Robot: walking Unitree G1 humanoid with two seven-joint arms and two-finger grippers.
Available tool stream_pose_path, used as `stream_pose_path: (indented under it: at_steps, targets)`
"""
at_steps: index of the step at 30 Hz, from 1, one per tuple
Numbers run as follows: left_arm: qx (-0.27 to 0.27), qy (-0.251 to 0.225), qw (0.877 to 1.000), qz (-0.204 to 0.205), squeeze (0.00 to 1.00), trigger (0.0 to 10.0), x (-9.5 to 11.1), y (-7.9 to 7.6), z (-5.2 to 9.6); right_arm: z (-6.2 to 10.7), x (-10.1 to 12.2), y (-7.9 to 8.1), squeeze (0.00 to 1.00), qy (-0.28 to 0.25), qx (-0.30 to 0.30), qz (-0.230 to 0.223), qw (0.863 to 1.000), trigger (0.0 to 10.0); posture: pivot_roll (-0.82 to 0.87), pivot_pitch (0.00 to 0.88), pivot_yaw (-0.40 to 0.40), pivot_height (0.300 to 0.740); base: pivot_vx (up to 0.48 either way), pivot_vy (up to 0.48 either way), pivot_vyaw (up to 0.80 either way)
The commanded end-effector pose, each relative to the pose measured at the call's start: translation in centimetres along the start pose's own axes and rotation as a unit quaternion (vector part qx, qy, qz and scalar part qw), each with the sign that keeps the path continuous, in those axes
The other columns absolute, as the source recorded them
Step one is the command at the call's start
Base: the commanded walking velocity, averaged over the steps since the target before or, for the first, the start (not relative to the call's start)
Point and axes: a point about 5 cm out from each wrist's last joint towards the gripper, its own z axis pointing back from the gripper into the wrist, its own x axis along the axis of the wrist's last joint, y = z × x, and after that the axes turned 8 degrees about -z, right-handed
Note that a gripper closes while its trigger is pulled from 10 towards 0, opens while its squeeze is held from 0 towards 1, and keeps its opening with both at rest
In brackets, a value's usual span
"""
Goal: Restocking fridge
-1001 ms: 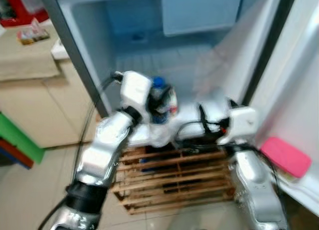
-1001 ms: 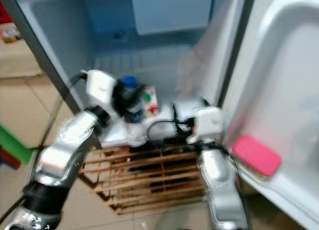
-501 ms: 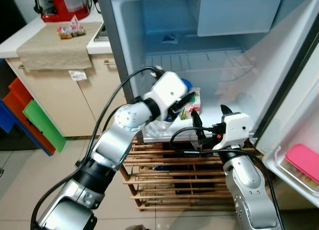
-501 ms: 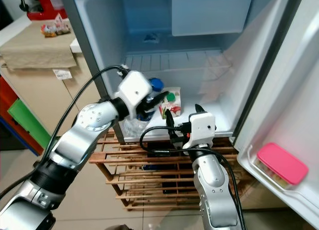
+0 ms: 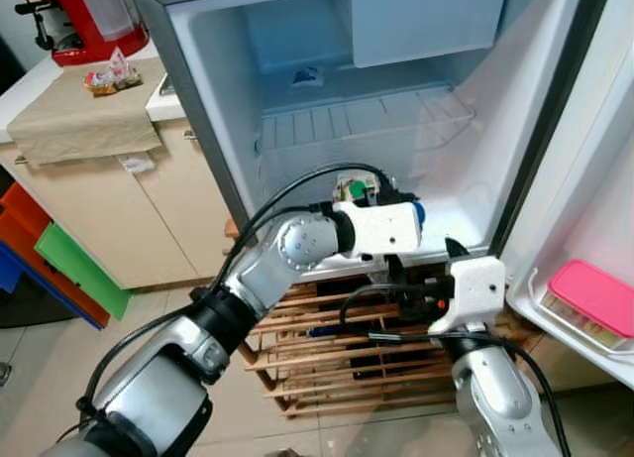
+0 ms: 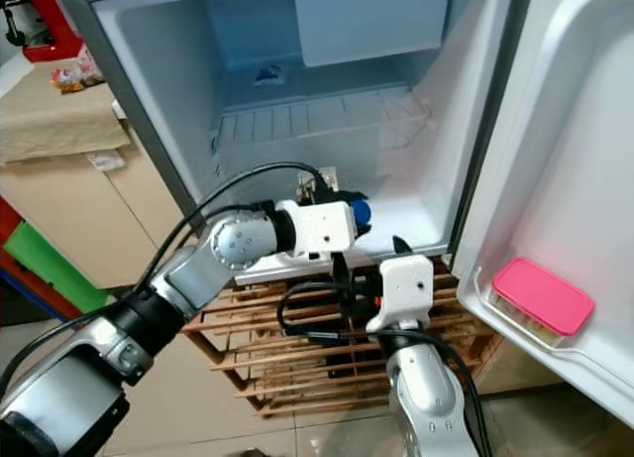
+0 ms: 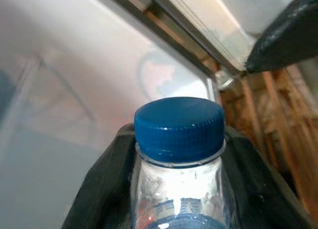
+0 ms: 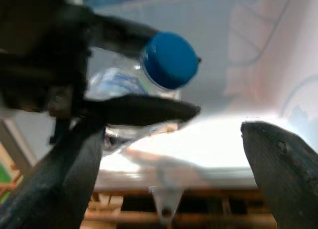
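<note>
Open fridge (image 5: pixel 297 41): the left gripper (image 7: pixel 176 189) pinches a blue-capped water bottle (image 7: pixel 179 159) just inside the lower compartment, beside a carton (image 5: pixel 354 190). The right gripper (image 8: pixel 164 154), fingers spread, waits below at the fridge's sill. A pink container (image 5: pixel 594 295) sits in the door shelf; a wooden rack (image 5: pixel 327 358) stands beneath.

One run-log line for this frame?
left pincer: shut on water bottle, inside fridge | right pincer: open, below fridge lip
</note>
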Motion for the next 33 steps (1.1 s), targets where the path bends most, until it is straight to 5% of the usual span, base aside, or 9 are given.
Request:
stream_pose_path:
  at_steps: [1,6,14,19,30,31,33]
  targets:
    - [-0.005,0.04,0.999,0.007,0.0,10.0,-1.5,-0.1,0.3,0.3,2.6,1.3,0.0,-0.055,0.016,-0.004,0.998,10.0,-0.14,0.142,0.208,0.74,0.0,0.0,0.0]
    - [0.052,0.105,0.989,0.088,0.0,10.0,-3.6,1.7,0.5,2.7,4.1,2.6,0.0,-0.071,0.064,0.014,0.995,10.0,-0.16,0.203,0.212,0.74,0.0,0.0,0.0]
    - [0.088,0.093,0.987,0.095,0.0,10.0,-3.3,3.7,0.5,5.7,3.9,2.1,0.0,-0.029,0.063,0.021,0.997,10.0,-0.19,0.231,0.206,0.74,0.0,0.0,0.0]
    - [0.068,0.126,0.987,0.072,0.0,10.0,-3.9,2.8,0.0,7.4,3.6,2.3,0.0,0.016,0.096,0.03,0.995,10.0,-0.22,0.246,0.193,0.74,0.0,0.0,0.0]
    - [0.039,0.198,0.978,0.044,0.0,10.0,-4.8,1.4,-0.8,7.6,3.7,1.5,0.0,0.034,0.092,0.044,0.994,10.0,-0.22,0.27,0.176,0.74,0.0,0.0,0.0]
    - [0.043,0.217,0.974,0.044,0.1,10.0,-5.1,1.2,-0.8,7.5,3.7,1.5,0.0,0.032,0.087,0.043,0.995,10.0,-0.22,0.272,0.174,0.74,0.0,0.0,0.0]
    - [0.047,0.239,0.969,0.045,1.0,10.0,-5.5,1.1,-0.8,7.3,3.8,1.6,0.0,0.028,0.08,0.042,0.995,10.0,-0.22,0.275,0.173,0.74,0.0,0.0,0.0]
